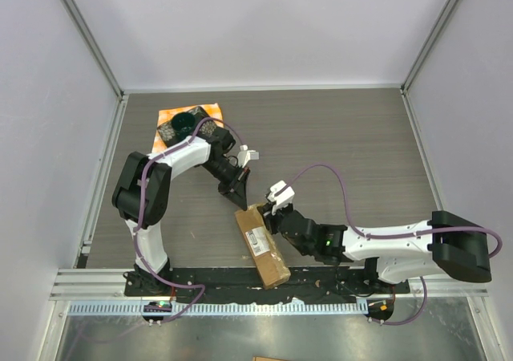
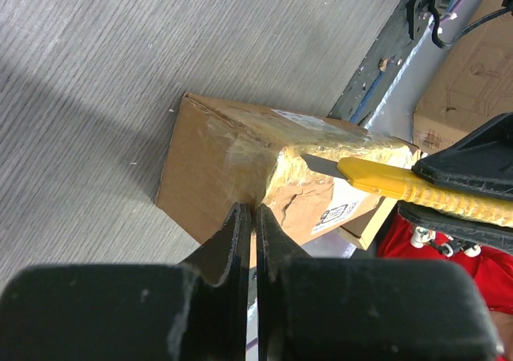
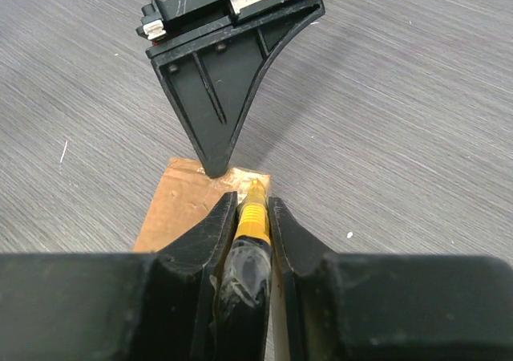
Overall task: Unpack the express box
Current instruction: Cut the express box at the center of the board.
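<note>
Pinning the express box (image 1: 261,245) at the near edge of the table (image 1: 345,136), the left gripper (image 2: 255,210) is closed, empty; the right gripper (image 3: 250,217) clamps a yellow utility knife (image 2: 401,186) at its tape; box apparently sealed

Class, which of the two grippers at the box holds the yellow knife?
The right gripper clamps the yellow knife; the left gripper is shut empty, its tips at the express box.

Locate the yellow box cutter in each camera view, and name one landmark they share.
Left wrist: box cutter right of centre, blade tip at the express box's taped top.
Right wrist: bottom centre, clamped between the right jaws.
Top external: not discernible, hidden where the right arm meets the box.
Shared landmark: the express box's far end.
</note>
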`<state>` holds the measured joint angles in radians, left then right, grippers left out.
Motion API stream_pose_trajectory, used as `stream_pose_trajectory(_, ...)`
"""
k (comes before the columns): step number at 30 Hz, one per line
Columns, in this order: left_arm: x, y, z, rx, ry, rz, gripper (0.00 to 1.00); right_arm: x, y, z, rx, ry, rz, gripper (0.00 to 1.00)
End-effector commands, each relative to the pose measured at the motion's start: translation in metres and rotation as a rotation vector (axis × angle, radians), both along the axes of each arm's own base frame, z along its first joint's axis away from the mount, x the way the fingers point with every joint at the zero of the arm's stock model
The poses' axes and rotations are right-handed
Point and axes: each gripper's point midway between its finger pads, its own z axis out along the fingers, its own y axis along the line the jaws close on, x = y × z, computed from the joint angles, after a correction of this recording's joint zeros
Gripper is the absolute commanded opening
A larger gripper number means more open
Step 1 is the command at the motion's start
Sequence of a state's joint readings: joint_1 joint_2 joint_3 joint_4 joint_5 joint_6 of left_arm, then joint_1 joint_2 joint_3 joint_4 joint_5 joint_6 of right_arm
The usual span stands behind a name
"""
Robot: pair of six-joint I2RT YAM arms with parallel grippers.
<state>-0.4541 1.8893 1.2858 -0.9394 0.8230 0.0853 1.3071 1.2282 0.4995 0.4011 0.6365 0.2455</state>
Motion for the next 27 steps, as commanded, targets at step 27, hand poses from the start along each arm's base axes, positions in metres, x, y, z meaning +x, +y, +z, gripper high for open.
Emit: stream_pose_trajectory(27, 0.046, 0.027, -0.042, 0.151, -0.209, -0.028, 0.00, -0.054, -0.017, -0.046, -0.180, 0.182, 0.130, 0.01)
